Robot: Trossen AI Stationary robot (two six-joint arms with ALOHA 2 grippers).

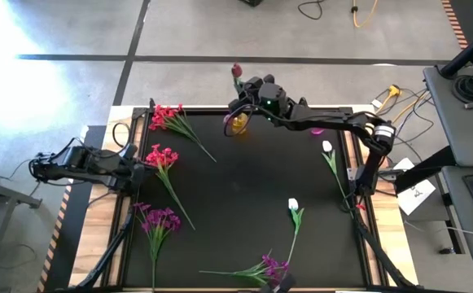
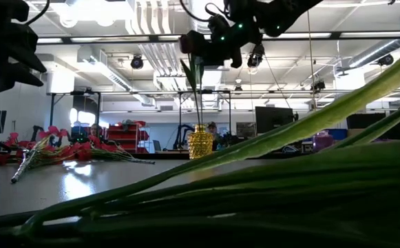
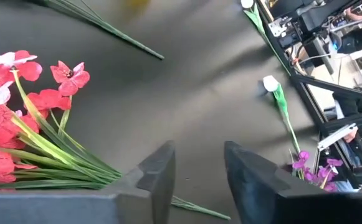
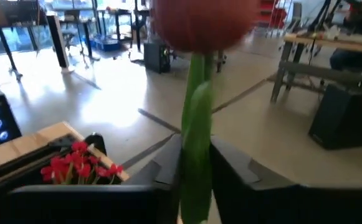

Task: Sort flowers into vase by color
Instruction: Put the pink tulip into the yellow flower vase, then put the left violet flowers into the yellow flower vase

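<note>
My right gripper (image 1: 247, 103) is over the table's far edge, shut on a tulip with a red bud (image 1: 237, 72). Its stem (image 2: 198, 96) runs down to the mouth of the small gold vase (image 2: 200, 141), which stands just below the gripper (image 2: 206, 45). My left gripper (image 1: 141, 174) waits open at the left edge, beside a red-pink cluster (image 1: 161, 155) lying flat. Another red-pink cluster (image 1: 164, 116), purple clusters (image 1: 159, 218) (image 1: 270, 266) and two white tulips (image 1: 293, 205) (image 1: 327, 147) lie on the mat. My right gripper pinches the tulip's green stem (image 4: 196, 155) between its two fingers (image 4: 168, 168), a short way below the bud (image 4: 202, 22). The fingers lie across the stem. The flower is held upright, bud on top, and the stem's lower end (image 2: 199, 122) reaches the gold vase's mouth.
The black mat (image 1: 244, 195) sits in a wooden-edged table with frame rails on the left and right. A magenta bit (image 1: 317, 130) shows under the right arm. The mat's middle is bare. Stems lie right in front of the low camera (image 2: 255, 193). Cables and benches stand beyond the table.
</note>
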